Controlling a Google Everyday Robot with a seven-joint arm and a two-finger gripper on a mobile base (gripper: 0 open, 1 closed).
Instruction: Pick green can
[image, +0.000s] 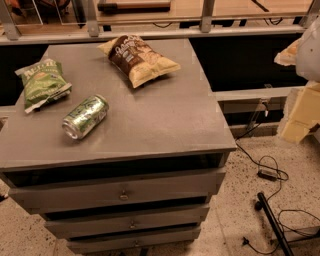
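Note:
The green can (85, 117) lies on its side on the grey cabinet top (165, 115), at the front left, with its silver top rim facing the front left. My gripper (300, 112) is a pale shape at the right edge of the camera view. It is off the cabinet, well to the right of the can, and holds nothing that I can see.
A flat green chip bag (43, 82) lies just behind and left of the can. A brown and cream chip bag (137, 59) lies at the back middle. The cabinet has drawers (122, 192) in front. Black cables (270, 172) run over the floor at the right.

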